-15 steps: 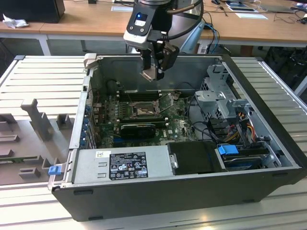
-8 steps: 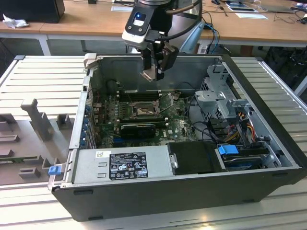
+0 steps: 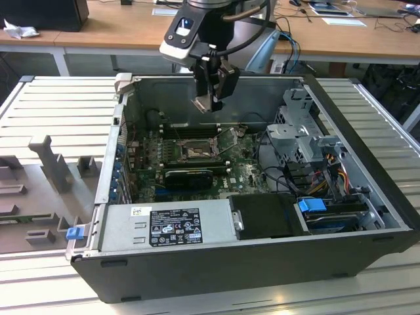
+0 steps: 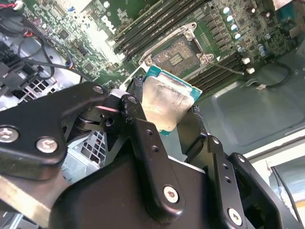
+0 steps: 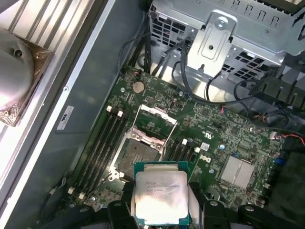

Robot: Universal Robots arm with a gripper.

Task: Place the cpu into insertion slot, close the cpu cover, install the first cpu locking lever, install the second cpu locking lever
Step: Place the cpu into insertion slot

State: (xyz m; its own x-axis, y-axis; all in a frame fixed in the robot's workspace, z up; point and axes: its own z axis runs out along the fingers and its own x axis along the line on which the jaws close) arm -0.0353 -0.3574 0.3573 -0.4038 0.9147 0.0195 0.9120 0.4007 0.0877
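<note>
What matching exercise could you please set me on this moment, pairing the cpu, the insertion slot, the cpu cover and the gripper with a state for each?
Things:
1. cpu
2. insertion slot
3. cpu cover
4. gripper

States:
A. swung up, standing open
B. shut on a flat square part
C. held in the air, silver top showing
D. empty, dark centre exposed

Pairs: 1-C, 2-D, 3-A, 4-B.
</note>
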